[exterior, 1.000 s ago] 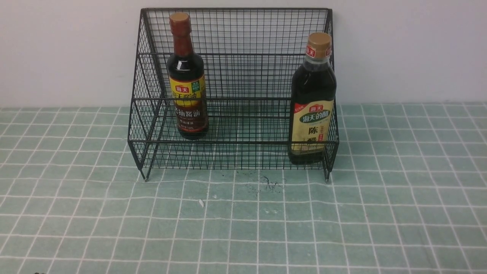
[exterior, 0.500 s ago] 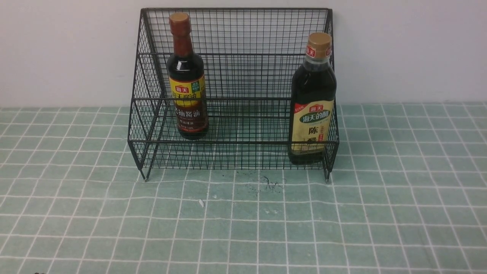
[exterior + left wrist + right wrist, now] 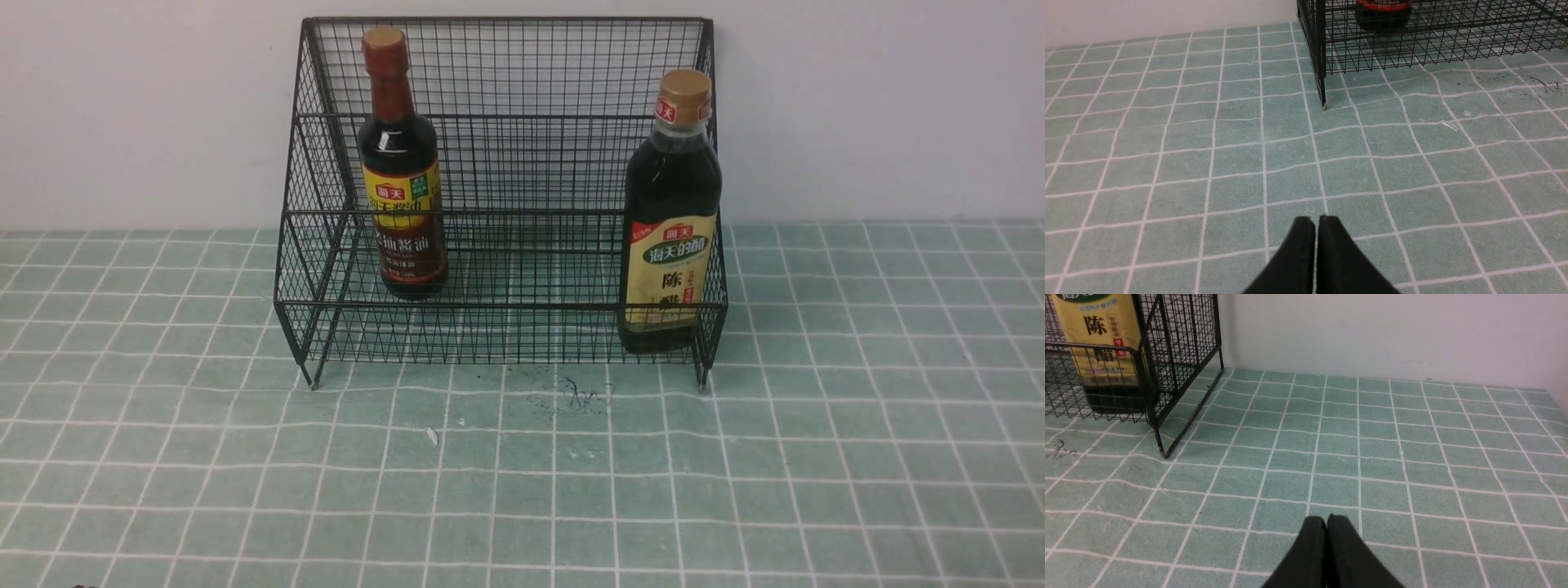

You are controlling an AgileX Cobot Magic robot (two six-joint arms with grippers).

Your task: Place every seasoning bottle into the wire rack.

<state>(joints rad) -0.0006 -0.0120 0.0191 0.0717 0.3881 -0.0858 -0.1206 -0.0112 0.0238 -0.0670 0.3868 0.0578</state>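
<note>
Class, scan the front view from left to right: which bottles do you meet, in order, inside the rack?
Slim long-necked bottle with red-brown cap → broader bottle with tan cap and cream-and-green label, both standing in the black wire-mesh rack.

Tabletop point(image 3: 163, 457): covered by a green cloth with a white grid, slightly rippled.
Rack point(image 3: 522, 73): black wire, standing on thin legs at the far middle, against the wall.
Scrap point(image 3: 432, 435): small, white, in front of the rack.
Marks point(image 3: 584, 396): dark scribbles near the rack's front edge.
</note>
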